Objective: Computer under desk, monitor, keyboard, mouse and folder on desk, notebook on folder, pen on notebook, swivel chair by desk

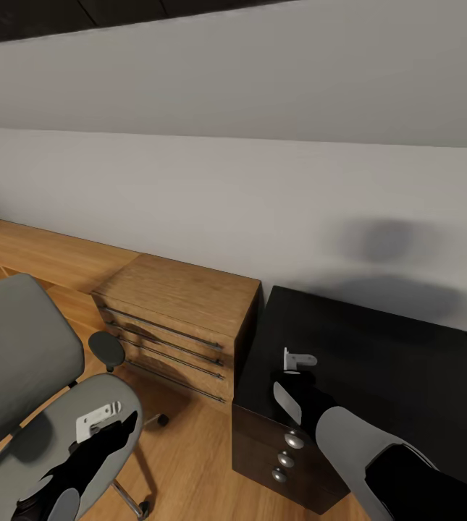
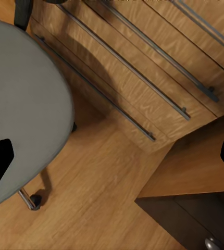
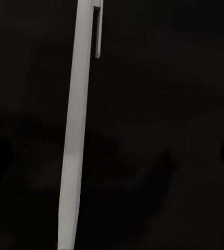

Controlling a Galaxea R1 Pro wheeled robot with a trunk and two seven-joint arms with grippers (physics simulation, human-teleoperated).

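Even soft light; faint shadows on wall (image 1: 262, 195); sharp render.

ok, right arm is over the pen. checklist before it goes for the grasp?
1. Pen located, lying flat on a dark surface: ok.
2. Right gripper open, with the pen between its fingertips: ok.
3. Pen centred in the gap: not ok, it sits off to one side.
4. Surface under the pen is the notebook: cannot tell, dark on dark.
5. Left gripper open, empty, parked above the swivel chair seat edge: ok.
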